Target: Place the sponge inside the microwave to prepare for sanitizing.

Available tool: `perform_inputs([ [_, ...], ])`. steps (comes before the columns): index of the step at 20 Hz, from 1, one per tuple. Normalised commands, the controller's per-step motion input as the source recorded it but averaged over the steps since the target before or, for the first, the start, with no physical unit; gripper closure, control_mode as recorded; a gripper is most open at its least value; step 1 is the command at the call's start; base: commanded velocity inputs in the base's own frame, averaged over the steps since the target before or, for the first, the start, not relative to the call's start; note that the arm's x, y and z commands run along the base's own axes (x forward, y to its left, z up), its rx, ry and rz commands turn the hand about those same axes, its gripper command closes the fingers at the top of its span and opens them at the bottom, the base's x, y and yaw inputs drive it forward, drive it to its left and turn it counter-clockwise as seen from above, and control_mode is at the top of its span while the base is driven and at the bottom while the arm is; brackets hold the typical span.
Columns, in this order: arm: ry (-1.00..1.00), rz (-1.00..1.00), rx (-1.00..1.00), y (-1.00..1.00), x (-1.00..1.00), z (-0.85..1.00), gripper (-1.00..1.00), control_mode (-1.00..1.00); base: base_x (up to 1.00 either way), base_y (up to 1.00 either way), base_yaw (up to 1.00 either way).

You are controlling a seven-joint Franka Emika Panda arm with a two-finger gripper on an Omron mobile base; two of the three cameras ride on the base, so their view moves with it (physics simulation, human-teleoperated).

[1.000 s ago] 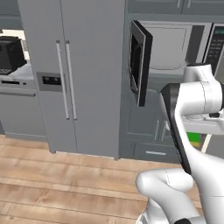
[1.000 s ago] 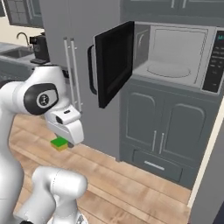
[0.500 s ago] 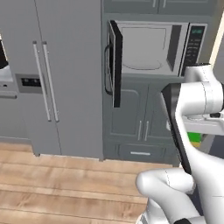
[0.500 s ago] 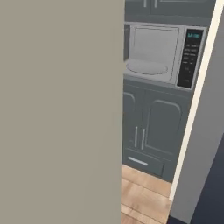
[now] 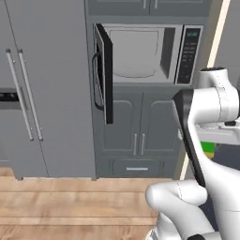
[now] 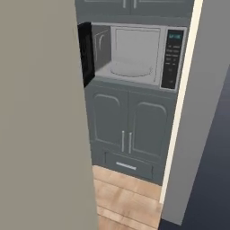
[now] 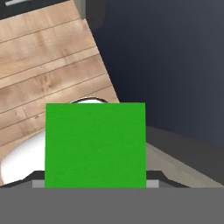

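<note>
Microwave [image 5: 140, 54] door open at 9 o'clock, turntable [image 6: 131, 68] bare. Sponge [image 7: 95, 145] green face toward camera, long axis unclear; gripper grip on it unconfirmed.

The wide built-in silver-grey microwave [image 5: 150, 54] sits ahead of me, set into the wall above a pair of grey cabinet doors [image 5: 138, 132] and a drawer [image 5: 137, 167], with its black glass door [image 5: 104, 70] swung open to the left and the round turntable [image 6: 130, 69] inside. The tall grey fridge [image 5: 44, 89] stands to its left, and the wooden plank floor [image 5: 75, 206] runs before both. The small flat green sponge [image 7: 95, 145] sits close before my hand camera, over that floor.
</note>
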Motion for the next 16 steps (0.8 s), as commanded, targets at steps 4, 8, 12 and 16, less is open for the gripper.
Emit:
perform_inputs([
  [4,0.00,0.00,0.00,0.00,0.00,0.00,1.00,1.00,0.69,-0.04,-0.01],
  [8,0.00,0.00,0.00,0.00,0.00,0.00,1.00,1.00,0.69,-0.29,0.06],
  [12,0.00,0.00,0.00,0.00,0.00,0.00,1.00,1.00,0.69,-0.33,0.08],
  [16,0.00,0.00,0.00,0.00,0.00,0.00,1.00,1.00,0.62,-0.42,0.09],
])
